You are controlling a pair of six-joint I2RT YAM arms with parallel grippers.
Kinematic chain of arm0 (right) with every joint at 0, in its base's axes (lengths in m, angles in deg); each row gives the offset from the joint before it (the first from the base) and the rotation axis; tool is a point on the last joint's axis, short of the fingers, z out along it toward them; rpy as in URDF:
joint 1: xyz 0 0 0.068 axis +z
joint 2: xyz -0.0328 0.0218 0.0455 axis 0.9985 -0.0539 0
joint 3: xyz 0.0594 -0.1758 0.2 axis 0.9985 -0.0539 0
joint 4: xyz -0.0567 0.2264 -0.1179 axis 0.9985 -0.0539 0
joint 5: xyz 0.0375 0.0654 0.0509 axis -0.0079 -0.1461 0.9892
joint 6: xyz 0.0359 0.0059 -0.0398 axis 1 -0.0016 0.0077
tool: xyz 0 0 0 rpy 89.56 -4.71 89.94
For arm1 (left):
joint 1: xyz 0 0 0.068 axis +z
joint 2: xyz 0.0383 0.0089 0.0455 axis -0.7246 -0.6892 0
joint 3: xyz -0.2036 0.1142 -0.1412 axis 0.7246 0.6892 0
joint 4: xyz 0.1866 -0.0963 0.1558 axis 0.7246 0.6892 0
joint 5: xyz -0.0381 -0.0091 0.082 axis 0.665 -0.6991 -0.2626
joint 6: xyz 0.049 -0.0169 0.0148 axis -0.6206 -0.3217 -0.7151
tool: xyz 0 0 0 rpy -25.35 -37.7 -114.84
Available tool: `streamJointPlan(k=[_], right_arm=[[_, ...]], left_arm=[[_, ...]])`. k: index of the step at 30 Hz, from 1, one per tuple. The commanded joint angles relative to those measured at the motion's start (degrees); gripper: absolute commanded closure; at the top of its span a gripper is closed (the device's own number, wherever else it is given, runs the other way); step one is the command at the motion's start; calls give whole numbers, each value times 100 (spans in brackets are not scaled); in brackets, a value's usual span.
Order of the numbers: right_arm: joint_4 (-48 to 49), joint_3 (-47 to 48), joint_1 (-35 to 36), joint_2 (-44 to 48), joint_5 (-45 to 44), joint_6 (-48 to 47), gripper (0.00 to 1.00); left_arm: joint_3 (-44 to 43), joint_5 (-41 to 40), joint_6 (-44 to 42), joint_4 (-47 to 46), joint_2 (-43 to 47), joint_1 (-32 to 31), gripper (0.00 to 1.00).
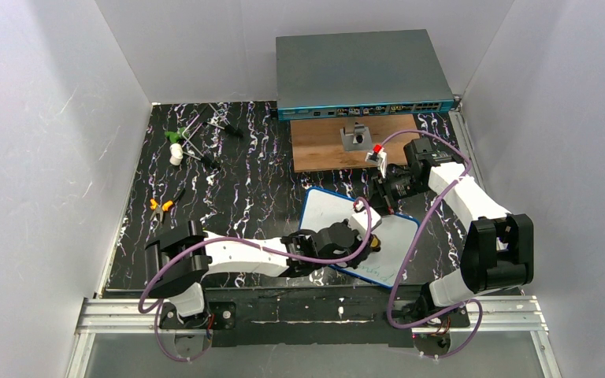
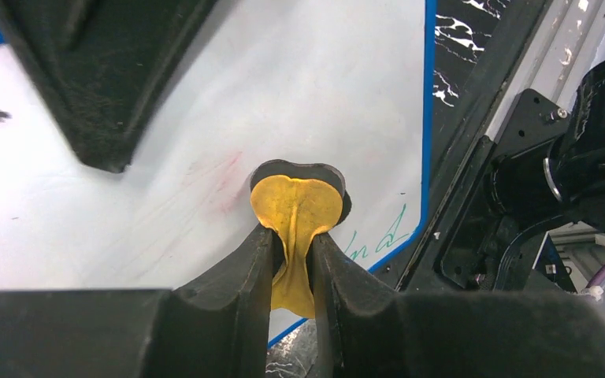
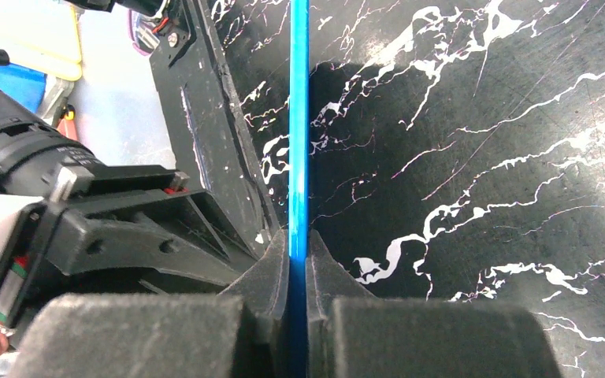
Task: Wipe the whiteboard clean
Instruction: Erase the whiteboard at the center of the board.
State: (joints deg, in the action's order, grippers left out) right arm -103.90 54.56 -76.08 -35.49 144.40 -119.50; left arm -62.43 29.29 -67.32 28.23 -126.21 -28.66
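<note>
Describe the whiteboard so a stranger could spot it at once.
Start at the black marbled mat and look to its near edge, between the two arms. There is the whiteboard, a flat white rectangle set askew, with the right fingers clamped on its edge. Its thin blue rim and rounded corners set it apart from the brown wooden board and grey box behind it.

Robot lab test cell. Shown by: bench [image 1: 236, 189] with black marbled top, boxed in by plain white panel walls [image 1: 47, 118]; left arm [image 1: 236, 256] and right arm [image 1: 465, 193] bolted at aluminium extrusion rail [image 1: 323, 311] on near edge; purple cables [image 1: 410, 260] looped loose; grey rack unit with ports [image 1: 362, 67] parked far; pliers [image 1: 161, 206] left.
</note>
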Motion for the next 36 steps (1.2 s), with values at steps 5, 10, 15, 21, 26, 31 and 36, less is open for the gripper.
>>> streamJointPlan(k=[5,10,15,21,26,31,36], right_arm=[[-178,108,-37,64,330,89,99],[-184,109,-46,81,341,82,99],[-192,109,-46,88,343,73,99],[-189,109,-55,86,348,75,99],[-185,107,-68,82,332,80,99],[-184,100,-90,85,330,83,99],[-146,100,-103,107,271,108,99]], left_arm=[[-650,105,-38,-206,-726,-155,100],[-870,-613,-168,17,-1042,-155,100],[-859,-1869,64,289,-930,-52,100],[-182,-2898,642,461,-319,208,100],[394,-3046,1063,564,197,442,100],[993,-3102,1431,709,735,575,100],[1519,-2724,1234,657,1756,601,100]])
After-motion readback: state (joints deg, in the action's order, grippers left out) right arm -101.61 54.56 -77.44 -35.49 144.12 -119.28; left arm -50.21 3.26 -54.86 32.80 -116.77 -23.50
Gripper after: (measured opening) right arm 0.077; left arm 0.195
